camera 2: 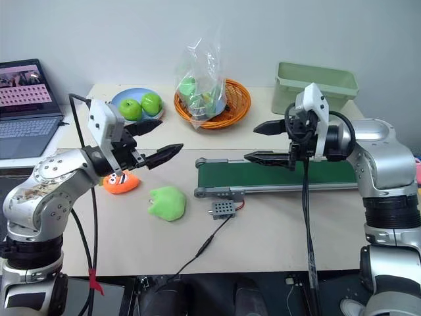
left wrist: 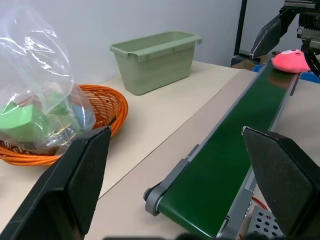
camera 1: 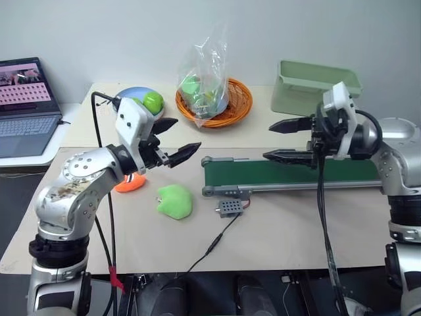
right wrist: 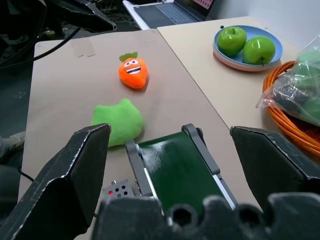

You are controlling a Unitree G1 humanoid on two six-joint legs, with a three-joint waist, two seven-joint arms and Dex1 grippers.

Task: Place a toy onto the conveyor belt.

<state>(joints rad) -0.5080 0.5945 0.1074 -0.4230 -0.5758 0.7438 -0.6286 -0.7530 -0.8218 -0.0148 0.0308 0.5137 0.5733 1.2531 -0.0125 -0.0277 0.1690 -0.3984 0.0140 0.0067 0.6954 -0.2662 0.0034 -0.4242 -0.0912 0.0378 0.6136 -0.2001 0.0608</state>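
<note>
Long narrow dark green conveyor belt in grey metal frame lies across the beige tabletop, roller end toward table centre. Small pink plush toy sits on the belt's far end, beyond the right arm, seen in left wrist view; in the right eye view it shows in part at the right edge.

Right gripper: hangs well above the belt, pointing toward robot's left, both black fingers spread wide apart, nothing between them. Left gripper: raised above the table near the belt's roller end, fingers likewise spread wide, empty.

Other items:
- Small grey wired box on tabletop just beside belt frame, nr roller end.
- Lime-green plush lump on table, near box, apart from belt.
- Orange carrot-shaped plush w/ face beside the green lump, partly under left arm in head views.
- Orange woven basket holding clear plastic bag w/ green contents, at table rear.
- Blue plate w/ two green apples, rear left.
- Pale green plastic bin, rear right.
- Open laptop on side surface, far left.
</note>
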